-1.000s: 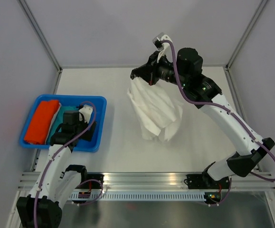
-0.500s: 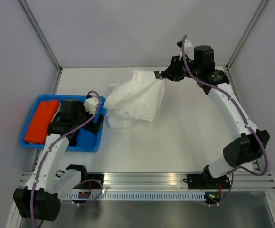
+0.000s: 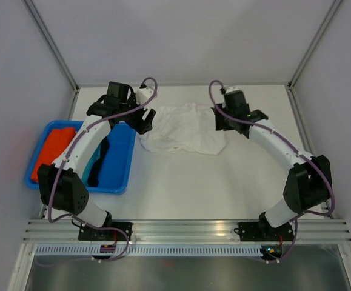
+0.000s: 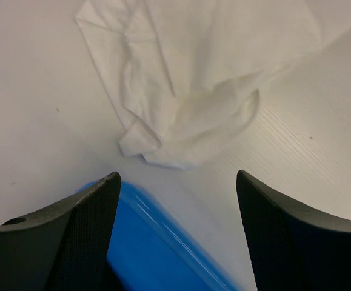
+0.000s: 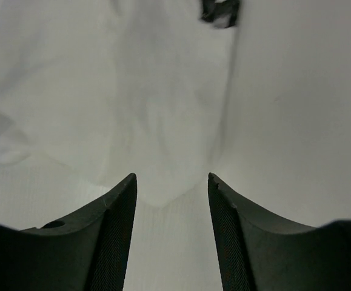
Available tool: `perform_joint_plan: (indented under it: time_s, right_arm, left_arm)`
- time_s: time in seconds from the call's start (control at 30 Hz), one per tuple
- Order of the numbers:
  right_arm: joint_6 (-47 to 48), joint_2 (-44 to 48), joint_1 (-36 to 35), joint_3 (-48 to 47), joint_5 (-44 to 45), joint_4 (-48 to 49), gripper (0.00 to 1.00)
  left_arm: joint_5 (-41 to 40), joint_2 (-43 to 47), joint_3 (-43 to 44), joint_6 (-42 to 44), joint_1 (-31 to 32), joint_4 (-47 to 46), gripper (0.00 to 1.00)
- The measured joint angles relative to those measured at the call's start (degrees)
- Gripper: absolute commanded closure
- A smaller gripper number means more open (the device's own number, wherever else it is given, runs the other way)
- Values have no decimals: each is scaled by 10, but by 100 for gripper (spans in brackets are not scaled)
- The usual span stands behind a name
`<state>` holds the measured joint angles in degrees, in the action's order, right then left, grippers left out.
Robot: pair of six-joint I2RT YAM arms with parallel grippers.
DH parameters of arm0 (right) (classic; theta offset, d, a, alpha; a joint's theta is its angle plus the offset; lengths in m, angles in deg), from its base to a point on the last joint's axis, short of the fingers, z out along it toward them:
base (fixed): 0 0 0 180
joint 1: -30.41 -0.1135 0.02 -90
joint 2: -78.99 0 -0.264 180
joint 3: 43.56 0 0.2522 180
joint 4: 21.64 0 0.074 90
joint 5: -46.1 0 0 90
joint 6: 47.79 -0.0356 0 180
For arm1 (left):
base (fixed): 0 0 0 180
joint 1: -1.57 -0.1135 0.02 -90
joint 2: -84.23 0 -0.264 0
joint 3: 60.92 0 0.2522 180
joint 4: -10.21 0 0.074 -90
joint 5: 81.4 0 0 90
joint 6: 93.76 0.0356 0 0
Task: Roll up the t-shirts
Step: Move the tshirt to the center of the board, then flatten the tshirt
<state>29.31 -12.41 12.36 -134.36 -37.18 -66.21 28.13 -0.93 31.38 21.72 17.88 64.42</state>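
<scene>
The white t-shirt (image 3: 184, 128) lies rumpled on the surface (image 3: 181, 182). My left end effector (image 4: 178, 179) and right end effector (image 5: 172, 177) are both released, empty.

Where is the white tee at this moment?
In the top view, the white tee lies crumpled on the table at its far middle, between the left end effector and right end effector, just right of the blue tray.
</scene>
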Motion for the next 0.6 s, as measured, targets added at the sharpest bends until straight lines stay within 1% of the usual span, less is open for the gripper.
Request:
perform_joint_plan:
  time_s: [0.03, 0.07, 0.17, 0.23, 0.3, 0.43, 0.5, 0.53, 0.6]
  right_arm:
    - [1, 10, -34, 26, 7, 19, 41]
    - [3, 14, -70, 48, 11, 33, 36]
    - [14, 1, -158, 88, 14, 66, 32]
    - [23, -29, -181, 89, 25, 74, 31]
    - [38, -75, -196, 78, 55, 75, 29]
    - [63, -160, -228, 57, 123, 64, 29]
    - [72, -177, -239, 57, 141, 59, 32]
    - [76, -183, -243, 57, 148, 57, 38]
    - [86, -183, -246, 55, 162, 60, 48]
  left_arm:
    - [0, -26, 24, -7, -4, -2, 19]
    - [0, -49, 45, -15, -11, -6, 20]
    - [2, -85, 69, -36, -37, -12, 19]
    - [1, -94, 70, -46, -52, -11, 18]
    - [0, -96, 70, -51, -63, -11, 17]
    - [0, -97, 70, -54, -64, -11, 17]
    - [0, -99, 70, -55, -62, -11, 17]
    - [0, -101, 70, -55, -62, -11, 17]
    - [-2, -104, 70, -55, -62, -11, 17]
